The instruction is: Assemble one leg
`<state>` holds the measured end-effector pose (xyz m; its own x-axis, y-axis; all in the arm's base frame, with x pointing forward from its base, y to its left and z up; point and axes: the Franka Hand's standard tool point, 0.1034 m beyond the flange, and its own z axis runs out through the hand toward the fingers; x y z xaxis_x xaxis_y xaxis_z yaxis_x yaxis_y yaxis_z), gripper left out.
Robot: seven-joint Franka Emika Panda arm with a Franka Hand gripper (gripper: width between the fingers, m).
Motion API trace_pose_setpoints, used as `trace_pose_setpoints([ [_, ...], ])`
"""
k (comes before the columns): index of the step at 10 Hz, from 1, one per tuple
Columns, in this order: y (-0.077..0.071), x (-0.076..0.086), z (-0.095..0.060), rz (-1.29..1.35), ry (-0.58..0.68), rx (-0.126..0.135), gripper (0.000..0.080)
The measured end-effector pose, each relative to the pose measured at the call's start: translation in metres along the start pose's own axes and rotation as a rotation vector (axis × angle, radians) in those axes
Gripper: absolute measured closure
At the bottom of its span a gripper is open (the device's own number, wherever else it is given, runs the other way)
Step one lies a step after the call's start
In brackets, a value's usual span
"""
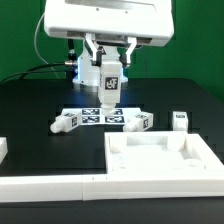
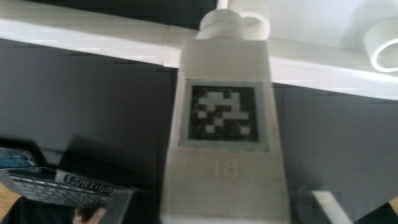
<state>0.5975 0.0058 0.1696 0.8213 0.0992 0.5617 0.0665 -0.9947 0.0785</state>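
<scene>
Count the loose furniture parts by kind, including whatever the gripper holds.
Legs: 4, made up of the held leg in the gripper and three loose legs
Large white panel: 1
Total: 5

Open worktop (image 1: 30, 115) is lying on the exterior view's left, where I could be passing the end effector (image 1: 110, 68) freely. Under the leg (image 1: 110, 85) it is gripping, the marker board (image 1: 97, 116) is lying flat, with one loose leg (image 1: 65, 123) and a second loose leg (image 1: 138, 122) crowding its ends. A third loose leg (image 1: 180, 120) and the white panel (image 1: 160, 160) are blocking the right; a white rail (image 1: 45, 186) is fencing the near edge.
</scene>
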Motion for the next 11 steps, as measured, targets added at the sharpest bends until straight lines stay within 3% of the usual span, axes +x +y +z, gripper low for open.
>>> trace_pose_setpoints([
  [2,-0.043,0.02,0.013,0.098,0.005,0.059,0.0512],
  [3,-0.052,0.024,0.012,0.126,-0.004,0.078,0.0512],
  [4,-0.044,0.021,0.013,0.12,-0.005,0.068,0.0512],
  [7,-0.043,0.019,0.015,0.125,-0.01,0.067,0.0512],
  [8,-0.054,0.017,0.023,0.133,0.01,0.06,0.0512],
  [10,-0.092,0.018,0.048,0.132,0.014,0.079,0.0512],
  [11,-0.104,0.018,0.05,0.11,0.029,0.076,0.0512],
])
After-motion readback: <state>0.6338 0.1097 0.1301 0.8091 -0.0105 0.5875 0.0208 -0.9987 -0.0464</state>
